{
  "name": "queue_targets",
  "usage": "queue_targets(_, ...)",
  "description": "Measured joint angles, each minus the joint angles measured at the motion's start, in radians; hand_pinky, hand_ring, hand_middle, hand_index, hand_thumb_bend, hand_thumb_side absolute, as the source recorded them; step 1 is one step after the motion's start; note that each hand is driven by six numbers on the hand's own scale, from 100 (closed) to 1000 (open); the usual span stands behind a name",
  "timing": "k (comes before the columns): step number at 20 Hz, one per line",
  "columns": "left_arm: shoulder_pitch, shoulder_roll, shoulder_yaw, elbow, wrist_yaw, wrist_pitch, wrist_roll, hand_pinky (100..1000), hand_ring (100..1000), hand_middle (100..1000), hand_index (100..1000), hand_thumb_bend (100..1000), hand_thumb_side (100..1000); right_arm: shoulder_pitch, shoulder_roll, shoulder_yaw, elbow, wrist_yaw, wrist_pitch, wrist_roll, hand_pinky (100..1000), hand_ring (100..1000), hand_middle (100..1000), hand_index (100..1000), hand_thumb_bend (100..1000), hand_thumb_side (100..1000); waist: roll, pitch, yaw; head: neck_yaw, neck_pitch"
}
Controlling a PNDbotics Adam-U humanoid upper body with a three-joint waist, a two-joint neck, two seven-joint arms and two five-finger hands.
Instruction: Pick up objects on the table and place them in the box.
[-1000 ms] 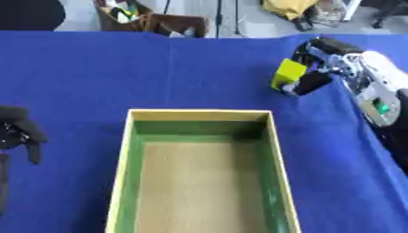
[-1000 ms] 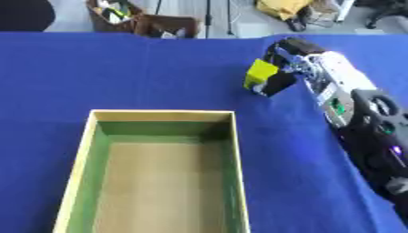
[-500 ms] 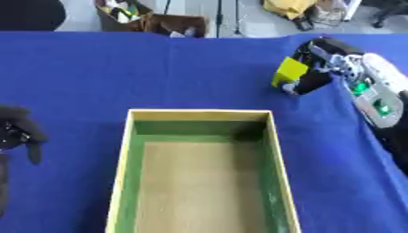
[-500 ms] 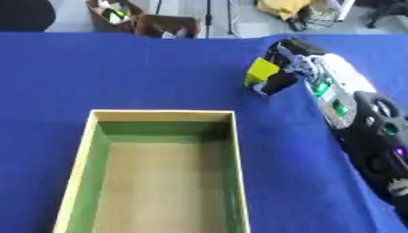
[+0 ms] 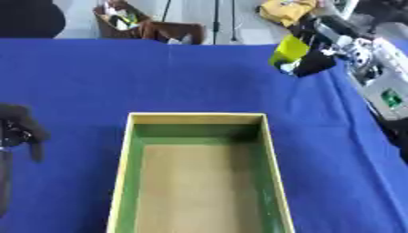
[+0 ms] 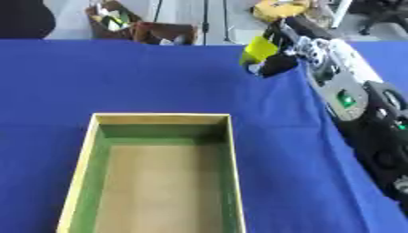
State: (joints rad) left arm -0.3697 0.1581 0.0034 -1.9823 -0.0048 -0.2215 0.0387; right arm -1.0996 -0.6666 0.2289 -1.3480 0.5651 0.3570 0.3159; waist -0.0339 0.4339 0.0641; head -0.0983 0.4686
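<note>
Yellow block point(image 5: 289, 49) pinched in the right robot hand point(image 5: 317, 54), beyond the box point(image 5: 273, 159).

Blue cloth point(image 5: 88, 82) covers the table from edge to edge | beyond its far edge, grey floor point(image 5: 231, 18) | a brown open bag point(image 5: 135, 25) holding mixed items, far left | thin dark stand legs point(image 5: 215, 20) beside it | a yellow bundle point(image 6: 277, 8) on the floor, far right
</note>
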Motion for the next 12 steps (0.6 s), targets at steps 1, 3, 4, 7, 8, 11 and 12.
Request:
queue_targets(1,0.0,0.0,0.0,0.0,0.003,0.0,0.0,214,430,438,632,100,692,0.001,-0.006,0.0,-0.028,-0.016,0.008,0.001,348,470,138,224,100,100,-0.001,-0.006,-0.003,0.001,0.004)
queue_targets(3,0.001,0.001,0.0,0.0,0.008,0.002,0.002,216,431,438,632,100,689,0.01,-0.018,0.006,-0.085,-0.044,0.019,0.003,348,470,138,223,100,100,-0.004,-0.018,-0.004,0.005,0.009)
queue_targets(4,0.001,0.001,0.0,0.0,0.011,0.003,0.003,217,431,438,631,100,687,0.014,-0.023,0.014,-0.118,-0.054,0.022,0.005,350,470,139,223,100,100,-0.005,-0.025,-0.006,0.007,0.014)
queue_targets(7,0.001,0.004,0.0,0.0,0.018,0.006,0.006,219,432,438,631,100,684,0.033,-0.037,0.047,-0.233,-0.071,0.028,0.02,357,472,139,225,100,100,-0.009,-0.054,-0.009,0.012,0.025)
queue_targets(8,0.002,0.008,0.001,0.0,0.02,0.008,0.008,221,432,438,630,100,678,0.04,-0.039,0.06,-0.276,-0.074,0.028,0.03,359,469,139,225,100,100,-0.011,-0.061,-0.009,0.013,0.029)
queue_targets(11,0.007,0.01,0.008,0.0,0.027,0.015,0.021,223,433,439,630,100,676,0.058,-0.04,0.096,-0.405,-0.082,0.028,0.071,361,468,141,226,100,100,-0.014,-0.079,-0.01,0.016,0.04)
queue_targets(12,0.009,0.01,0.011,0.0,0.029,0.018,0.026,224,433,439,629,100,676,0.063,-0.037,0.105,-0.446,-0.083,0.028,0.086,359,466,140,226,100,100,-0.015,-0.086,-0.012,0.017,0.042)
